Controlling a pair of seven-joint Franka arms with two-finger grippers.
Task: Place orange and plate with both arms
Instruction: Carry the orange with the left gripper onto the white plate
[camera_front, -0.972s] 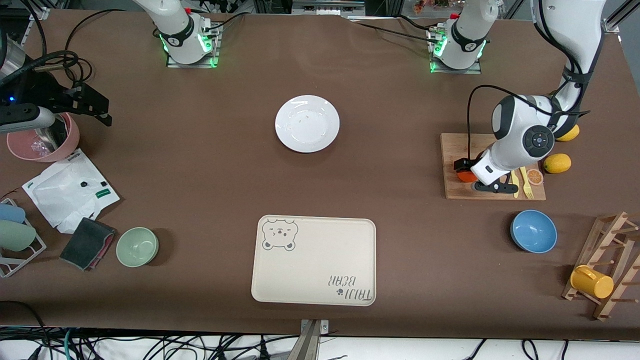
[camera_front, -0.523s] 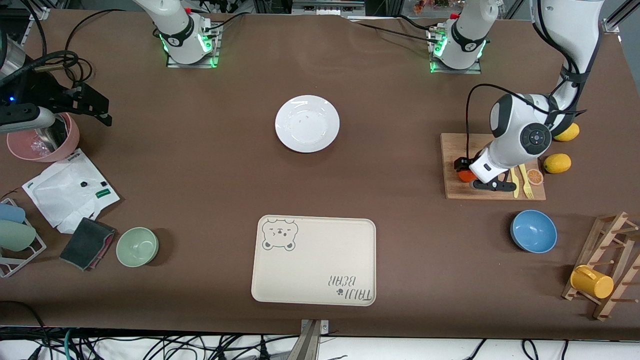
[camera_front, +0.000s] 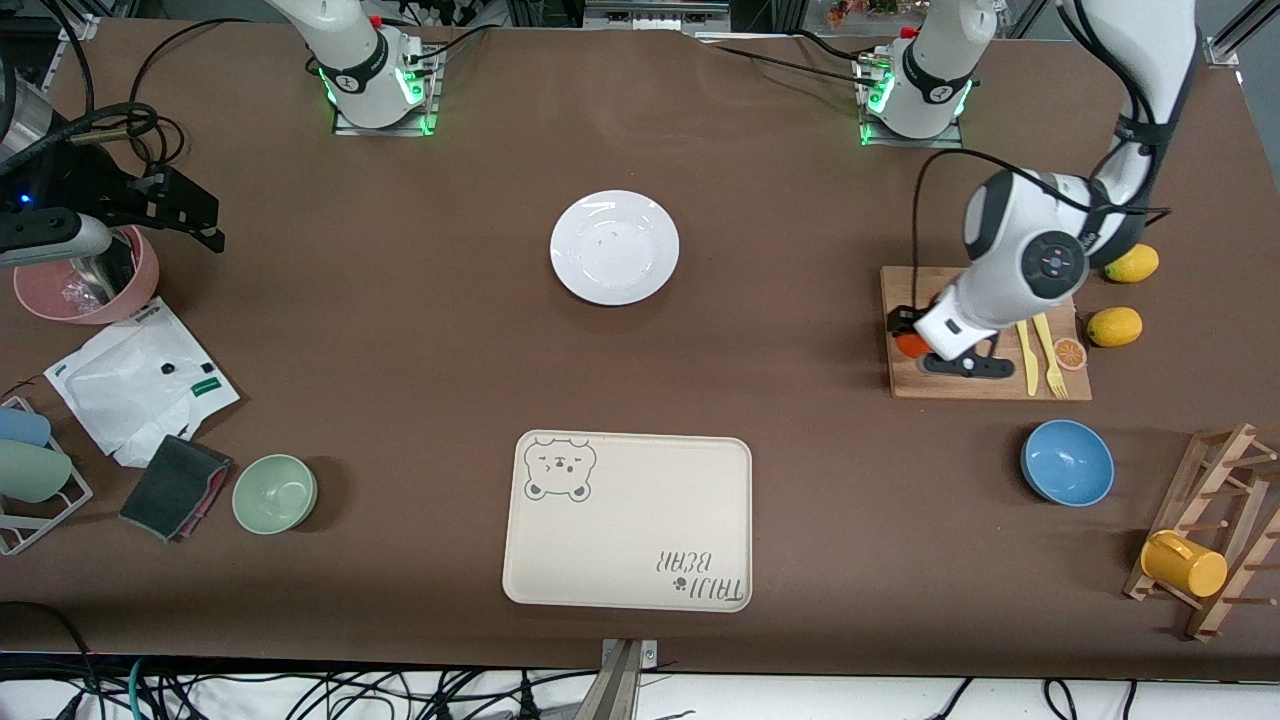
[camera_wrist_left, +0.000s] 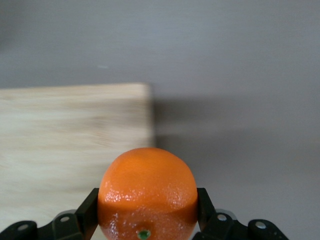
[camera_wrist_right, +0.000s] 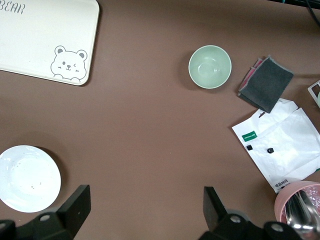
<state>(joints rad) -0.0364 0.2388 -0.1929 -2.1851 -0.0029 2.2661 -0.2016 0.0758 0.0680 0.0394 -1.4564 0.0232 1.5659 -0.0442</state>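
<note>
Left pincer (camera_front: 915, 340) closed on the orange (camera_front: 910, 345), over the cutting board (camera_front: 985, 385) corner nearest the bench middle, at the left arm's end of the bench. In the left wrist view the fingers (camera_wrist_left: 86, 214) press both flanks of the orange (camera_wrist_left: 147, 194); fruit is round, no long axis, green stem dot facing the camera. That view shows board edge (camera_wrist_left: 75, 130) and bare bench (camera_wrist_left: 235, 75) under it; whether the fruit is clear of the board cannot be told. Front view shows only a sliver of orange past the wrist.

Plate (camera_front: 614, 247) flat on the bench (camera_front: 400, 330), mid-bench toward the robots' edge.

Right pincer (camera_wrist_right: 145, 205) waits high, fingers (camera_wrist_right: 77, 202) wide apart, holding nothing. Its wrist view shows the plate (camera_wrist_right: 29, 178) beside the bear tray (camera_wrist_right: 45, 37) and green bowl (camera_wrist_right: 210, 66); in the front view the pincer (camera_front: 180, 215) hangs over the bench edge at the right arm's end.
</note>
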